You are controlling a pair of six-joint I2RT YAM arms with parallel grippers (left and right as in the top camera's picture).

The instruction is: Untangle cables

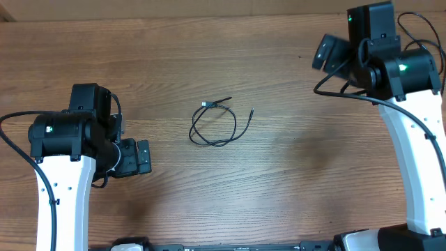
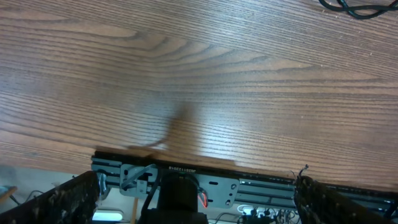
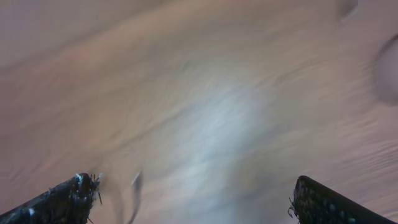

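A thin black cable (image 1: 217, 124) lies in a loose loop near the middle of the wooden table, with small plug ends at its upper left and right. A bit of it shows at the top right of the left wrist view (image 2: 351, 7). My left gripper (image 1: 139, 157) is open and empty, high over the table to the left of the cable; its fingers show at the bottom corners of the left wrist view (image 2: 199, 196). My right gripper (image 1: 327, 53) is open and empty at the far right, well away from the cable. The right wrist view (image 3: 199, 199) is blurred.
The wooden table (image 1: 293, 167) fills the overhead view. Its front edge with a metal rail (image 2: 205, 180) shows in the left wrist view. The thick black arm cables (image 1: 348, 94) hang by the right arm.
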